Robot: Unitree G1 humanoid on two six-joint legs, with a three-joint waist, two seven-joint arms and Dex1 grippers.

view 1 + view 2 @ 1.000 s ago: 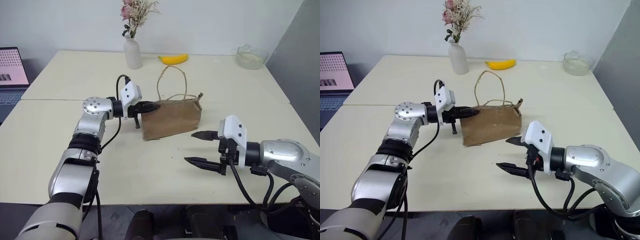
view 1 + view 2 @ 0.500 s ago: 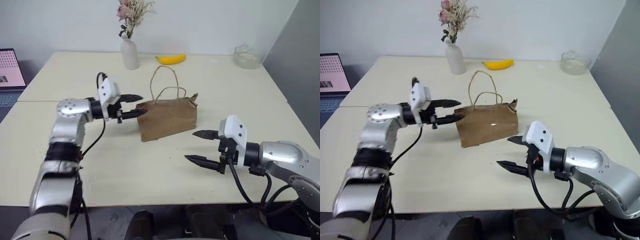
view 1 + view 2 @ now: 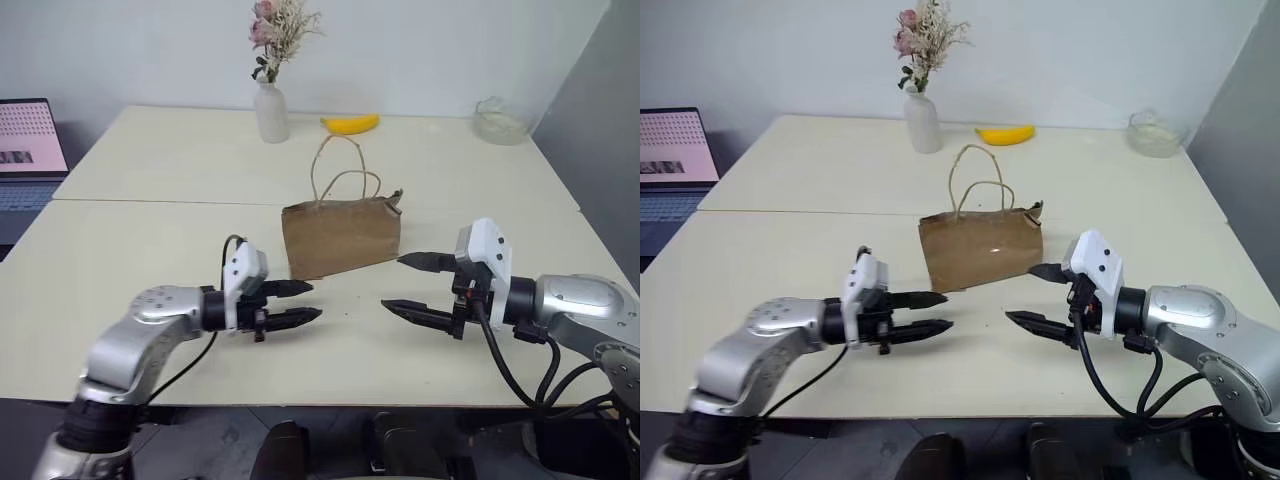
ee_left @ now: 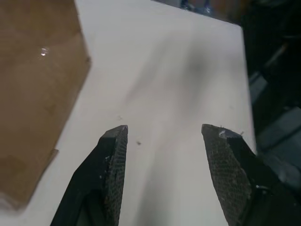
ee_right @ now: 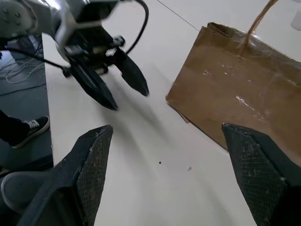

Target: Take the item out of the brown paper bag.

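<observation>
1. Since the earlier frames, the left gripper [image 3: 300, 303] has let go of the bag's left upper edge and pulled back toward the near table edge; its fingers, then pinched together, now stand moderately apart and hold nothing. The right gripper [image 3: 415, 286] has kept its place and its wide spread.

2. Nearest the robot, both grippers hover over the cream table [image 3: 150, 260], empty, tips pointing inward toward each other across a bare strip of tabletop. The right wrist view shows the left gripper's fingers [image 5: 129, 75] separated, with only table between them.

3. Just beyond that strip stands the brown paper bag [image 3: 342, 236], upright, its long side running left to right, mouth facing up, two cord handles [image 3: 340, 170] rising from the rim. Neither gripper touches it. The bag lies ahead of both and between them; the right gripper appears slightly nearer, its upper finger close to the bag's lower right corner.

4. The item is hidden; judged from the task, it sits inside the bag, so it lies ahead of and below the rim, reachable only from above through the mouth.

5. Judgement: the coming move calls for the left gripper to move low to the bag's lower left corner, probably while the other stays put. The light bag may tip or slide if pushed from the side.

6. Farther back stand a white vase [image 3: 270, 110] with dried flowers, a banana [image 3: 350, 123] and a glass bowl [image 3: 498, 120], all well apart from the bag.
</observation>
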